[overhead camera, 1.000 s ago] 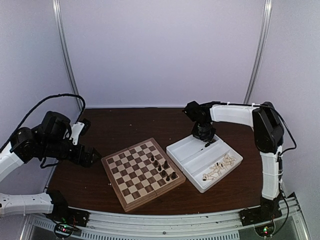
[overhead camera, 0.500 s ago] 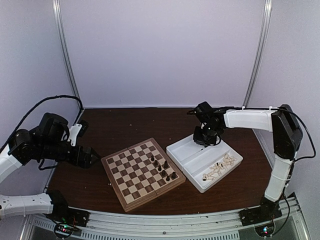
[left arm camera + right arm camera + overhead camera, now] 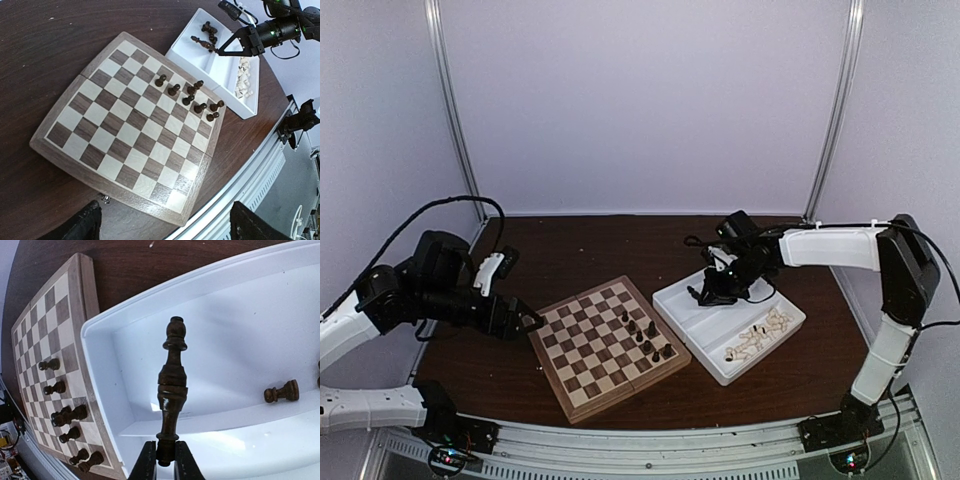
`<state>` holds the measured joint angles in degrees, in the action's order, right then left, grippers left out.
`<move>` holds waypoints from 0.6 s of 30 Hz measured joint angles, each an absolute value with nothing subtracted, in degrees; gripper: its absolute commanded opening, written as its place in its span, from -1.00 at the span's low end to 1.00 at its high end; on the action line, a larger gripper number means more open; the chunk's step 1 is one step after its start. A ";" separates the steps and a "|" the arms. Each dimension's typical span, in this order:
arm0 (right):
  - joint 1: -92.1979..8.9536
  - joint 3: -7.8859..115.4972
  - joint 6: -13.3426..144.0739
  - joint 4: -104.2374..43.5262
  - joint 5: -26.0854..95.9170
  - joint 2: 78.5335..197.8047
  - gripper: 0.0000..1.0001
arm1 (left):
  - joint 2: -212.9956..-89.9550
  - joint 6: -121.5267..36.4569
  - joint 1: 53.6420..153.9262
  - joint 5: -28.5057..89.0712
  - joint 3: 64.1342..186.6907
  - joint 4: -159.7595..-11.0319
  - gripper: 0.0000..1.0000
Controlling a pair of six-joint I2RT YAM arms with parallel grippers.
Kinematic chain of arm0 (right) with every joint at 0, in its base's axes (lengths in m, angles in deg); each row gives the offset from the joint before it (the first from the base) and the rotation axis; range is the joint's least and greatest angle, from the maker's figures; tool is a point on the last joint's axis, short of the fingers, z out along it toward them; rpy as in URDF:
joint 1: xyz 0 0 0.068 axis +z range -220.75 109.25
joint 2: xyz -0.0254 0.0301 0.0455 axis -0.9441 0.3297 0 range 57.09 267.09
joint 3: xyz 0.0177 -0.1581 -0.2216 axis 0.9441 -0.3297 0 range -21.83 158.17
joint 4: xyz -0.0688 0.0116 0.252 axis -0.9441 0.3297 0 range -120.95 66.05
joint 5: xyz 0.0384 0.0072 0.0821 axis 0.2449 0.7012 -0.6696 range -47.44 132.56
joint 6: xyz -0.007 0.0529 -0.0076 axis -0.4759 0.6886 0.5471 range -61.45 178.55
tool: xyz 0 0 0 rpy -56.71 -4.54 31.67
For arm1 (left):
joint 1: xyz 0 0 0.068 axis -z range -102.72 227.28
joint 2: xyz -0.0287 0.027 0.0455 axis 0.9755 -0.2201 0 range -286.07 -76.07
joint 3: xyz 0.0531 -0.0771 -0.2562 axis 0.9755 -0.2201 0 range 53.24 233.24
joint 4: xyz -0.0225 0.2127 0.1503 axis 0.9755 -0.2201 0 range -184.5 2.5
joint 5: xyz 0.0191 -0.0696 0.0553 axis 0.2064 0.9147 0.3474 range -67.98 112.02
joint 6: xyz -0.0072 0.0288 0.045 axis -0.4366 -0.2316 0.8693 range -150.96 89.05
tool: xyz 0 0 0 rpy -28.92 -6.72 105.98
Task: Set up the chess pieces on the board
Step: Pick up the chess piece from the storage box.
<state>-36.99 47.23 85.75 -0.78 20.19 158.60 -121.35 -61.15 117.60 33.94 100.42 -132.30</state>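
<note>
Two dark chessmen, stuck base to base, pinched by one's head in the right gripper [image 3: 165,462], are now lifted over the white tray [image 3: 110,340]. The left gripper [image 3: 166,216], fingers spread, has advanced toward the board [image 3: 130,135] ahead. Brown table [image 3: 620,240], pale walls [image 3: 640,100].

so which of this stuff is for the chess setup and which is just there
For the job: board, dark pieces on it, held dark pieces in right gripper, spare dark pieces, pale pieces, white tray.
Just there: metal rail.
</note>
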 measured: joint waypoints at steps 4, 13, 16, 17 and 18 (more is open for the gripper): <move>-36.99 44.96 82.60 -0.73 16.32 155.13 -0.99 | -122.48 -61.30 117.60 37.33 97.69 -125.34 0.74; -34.78 44.30 77.69 0.95 7.27 149.55 -1.00 | -121.41 -57.74 117.62 38.86 86.35 -100.12 0.76; -32.49 44.30 76.18 0.91 5.02 147.85 -1.00 | -120.47 -57.41 117.62 39.15 82.24 -92.69 0.84; -31.64 44.30 75.65 0.75 4.43 147.19 -1.00 | -120.73 -57.96 117.64 39.17 82.06 -91.29 0.86; -30.57 44.30 75.17 0.40 3.75 146.36 -1.00 | -121.35 -59.29 117.73 39.10 82.21 -89.43 0.87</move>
<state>-30.57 44.30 75.17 0.40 3.75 146.36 -121.35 -59.29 117.73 39.10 82.21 -89.43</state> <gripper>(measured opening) 0.119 0.917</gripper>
